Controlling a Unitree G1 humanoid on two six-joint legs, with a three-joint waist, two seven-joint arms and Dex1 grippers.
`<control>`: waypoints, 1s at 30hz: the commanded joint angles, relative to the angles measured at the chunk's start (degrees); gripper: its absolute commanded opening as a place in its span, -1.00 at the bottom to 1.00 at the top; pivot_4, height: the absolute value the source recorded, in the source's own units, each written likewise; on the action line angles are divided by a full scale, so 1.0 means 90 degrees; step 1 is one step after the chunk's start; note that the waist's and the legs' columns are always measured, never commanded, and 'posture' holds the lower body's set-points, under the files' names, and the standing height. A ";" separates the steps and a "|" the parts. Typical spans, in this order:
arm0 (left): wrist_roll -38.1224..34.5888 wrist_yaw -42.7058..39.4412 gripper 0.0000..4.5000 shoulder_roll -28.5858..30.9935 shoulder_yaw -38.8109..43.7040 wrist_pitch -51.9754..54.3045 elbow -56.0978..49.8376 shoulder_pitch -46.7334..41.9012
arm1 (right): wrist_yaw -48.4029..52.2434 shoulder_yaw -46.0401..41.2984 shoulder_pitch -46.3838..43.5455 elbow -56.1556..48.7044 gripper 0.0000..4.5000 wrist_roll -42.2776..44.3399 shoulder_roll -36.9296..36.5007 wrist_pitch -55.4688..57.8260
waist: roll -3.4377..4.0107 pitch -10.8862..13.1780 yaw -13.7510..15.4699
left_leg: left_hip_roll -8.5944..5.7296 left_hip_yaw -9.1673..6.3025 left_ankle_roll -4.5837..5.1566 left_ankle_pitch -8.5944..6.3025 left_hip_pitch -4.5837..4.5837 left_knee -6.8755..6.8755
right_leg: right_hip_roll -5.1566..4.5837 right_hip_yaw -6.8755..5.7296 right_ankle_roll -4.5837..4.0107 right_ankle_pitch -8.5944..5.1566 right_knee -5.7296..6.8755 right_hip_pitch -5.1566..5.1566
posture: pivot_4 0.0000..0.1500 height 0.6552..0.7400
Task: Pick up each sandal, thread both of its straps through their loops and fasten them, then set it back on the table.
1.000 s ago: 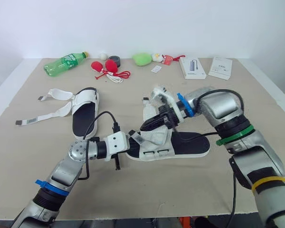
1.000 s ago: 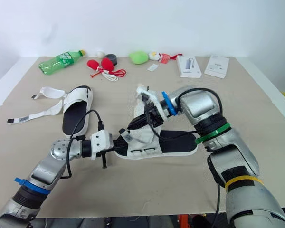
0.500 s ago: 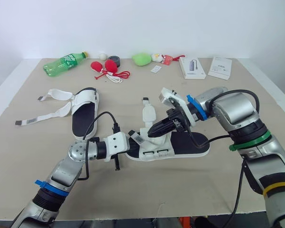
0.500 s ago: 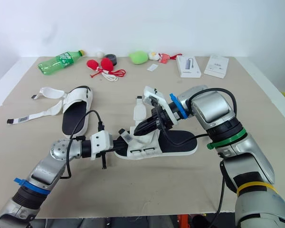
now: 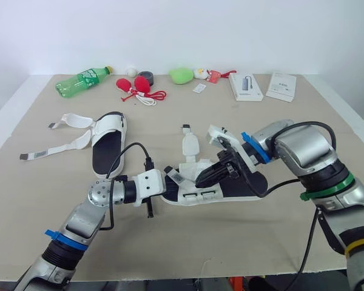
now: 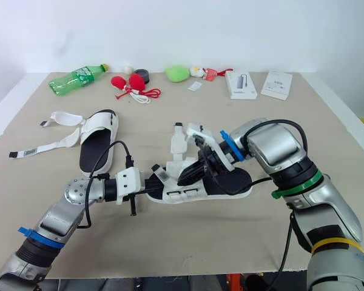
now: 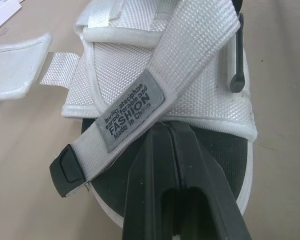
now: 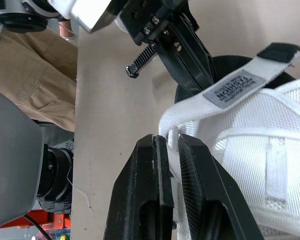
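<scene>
Left eye view: two sandals on the counter (image 5: 170, 242). One sandal (image 5: 197, 195) lies mid-counter, toe toward the robot's left. The second sandal (image 5: 107, 142) sits well apart to the left, near the left edge, with its two loose straps (image 5: 73, 120) spread flat toward that edge. The left gripper (image 5: 167, 182) is at the toe of the mid sandal and the right gripper (image 5: 201, 179) is over its upper, the two close together. One open strap (image 5: 188, 144) of this sandal lies flat on its far side. A row runs along the far edge: one bottle (image 5: 82, 80), one red corded pair (image 5: 136, 86), one tape roll (image 5: 145, 77), one green lump (image 5: 181, 75), two boxes (image 5: 246, 86). The counter is bare from the mid sandal to the near edge, and to its right. Right eye view: same layout, with a bare strip between the two sandals and a wide bare band between them and the far row. Left wrist view: left jaws pressed together, nothing seen between them, tips at the edge of the labelled strap (image 7: 135, 115) over the black insole. That strap crosses the mesh upper on a slant, and its black tip (image 7: 67, 170) hangs free past the sole's rim. Right wrist view: right jaws pinch the white webbing of the labelled strap, which arcs up from them to the label and on to the black tip. The left gripper's fingers lie just under that tip, by the toe.
</scene>
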 commanded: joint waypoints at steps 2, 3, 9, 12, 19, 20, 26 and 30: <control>0.0037 -0.0062 -1.00 -0.0014 -0.0178 -0.0032 -0.0093 0.0039 | -0.0071 0.0019 -0.0018 -0.0070 -0.72 0.0044 0.0033 0.0060 | 0.0000 0.0000 0.0000 | 0.0000 0.0000 0.0000 0.0000 0.0000 0.0000 | 0.0000 0.0000 0.0000 0.0000 0.0000 0.0000 | 1.00 1.00; 0.0040 -0.0062 -1.00 -0.0019 -0.0184 -0.0035 -0.0093 0.0041 | -0.0055 0.0047 -0.0025 -0.0061 -0.72 0.0049 0.0044 0.0061 | 0.0000 0.0000 0.0000 | 0.0000 0.0000 0.0000 0.0000 0.0000 0.0000 | 0.0000 0.0000 0.0000 0.0000 0.0000 0.0000 | 1.00 1.00; 0.0057 -0.0043 -1.00 -0.0050 -0.0202 -0.0037 -0.0080 0.0030 | 0.0060 0.0301 -0.0145 0.0046 -0.72 0.0035 0.0143 0.0086 | 0.0000 0.0000 0.0003 | 0.0000 -0.0001 0.0000 0.0000 0.0000 0.0000 | 0.0000 0.0000 0.0000 0.0000 0.0000 0.0001 | 1.00 1.00; 0.0066 -0.0021 -1.00 -0.0061 -0.0205 -0.0040 -0.0090 0.0048 | 0.0143 0.0502 -0.0214 0.0098 -0.72 -0.0049 0.0179 -0.0026 | -0.0001 0.0000 0.0004 | 0.0000 0.0000 0.0000 0.0000 0.0000 0.0002 | 0.0000 0.0000 0.0001 0.0000 0.0000 0.0002 | 1.00 1.00; 0.0085 0.0032 -1.00 -0.0073 -0.0228 -0.0043 -0.0153 0.0143 | 0.0163 0.0471 -0.0294 0.0285 -0.99 -0.0080 0.0370 -0.0241 | 0.0000 -0.0001 0.0002 | 0.0000 -0.0001 0.0000 0.0000 0.0000 0.0003 | 0.0000 0.0000 0.0001 0.0000 0.0000 0.0002 | 1.00 1.00; 0.0085 0.0034 -1.00 -0.0071 -0.0228 -0.0043 -0.0157 0.0150 | 0.0149 0.0397 -0.0294 0.0324 -0.99 -0.0066 0.0419 -0.0319 | -0.0001 -0.0002 0.0002 | 0.0000 0.0000 0.0000 0.0000 0.0000 0.0003 | 0.0000 0.0000 0.0001 0.0000 0.0000 0.0002 | 1.00 1.00; 0.0089 0.0025 -1.00 -0.0028 -0.0205 -0.0053 -0.0182 0.0181 | 0.0287 -0.0832 0.0121 0.0327 -0.99 0.0119 0.0836 -0.2797 | -0.0003 -0.0002 0.0006 | 0.0000 -0.0001 -0.0001 -0.0001 -0.0001 0.0002 | 0.0001 -0.0001 0.0003 -0.0001 -0.0001 0.0003 | 1.00 1.00; 0.0068 0.0021 -1.00 -0.0013 -0.0176 -0.0042 -0.0190 0.0181 | 0.0499 -0.1295 0.0666 0.0301 -0.99 -0.0072 0.0881 -0.4570 | -0.0006 -0.0003 0.0011 | 0.0000 -0.0005 -0.0001 -0.0001 0.0000 0.0002 | 0.0002 -0.0005 0.0006 -0.0003 -0.0001 0.0008 | 1.00 1.00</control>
